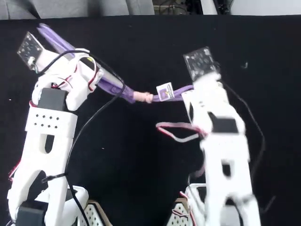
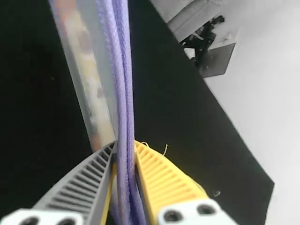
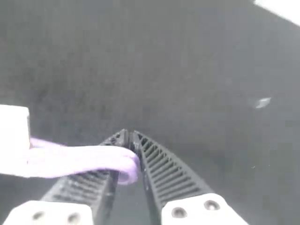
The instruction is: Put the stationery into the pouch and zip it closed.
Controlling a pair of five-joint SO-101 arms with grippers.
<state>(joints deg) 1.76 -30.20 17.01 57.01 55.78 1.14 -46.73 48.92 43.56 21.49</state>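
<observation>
The pouch [image 1: 114, 88] is a long, slim purple case that runs slantwise across the far left part of the black surface [image 1: 131, 165], from the far left corner toward the middle. In the left wrist view the pouch [image 2: 123, 93] is seen edge-on. A ridged purple fabric seam runs down its length, with a translucent panel beside it, and blurred warm colours show through that panel. Whether the zip is shut cannot be told.

At the pouch's inner end sits a small pink piece [image 1: 143, 97]. From there a thin purple strap [image 1: 178, 95] carries a small white tag [image 1: 164, 91] and leads on to the right arm. The pouch, the pink piece and the strap form one line between the two arms, bent at the pink piece.

The left gripper [image 2: 125, 145] is clamped on the pouch's seam, with its grey finger on one side and its yellow finger on the other, both pressed against the fabric. The right gripper [image 3: 130, 136] has its black ribbed fingers drawn nearly together on the looped end of the strap [image 3: 79, 159], with the tag [image 3: 13, 136] just beyond.

Both arms are white and stand side by side at the near edge.
</observation>
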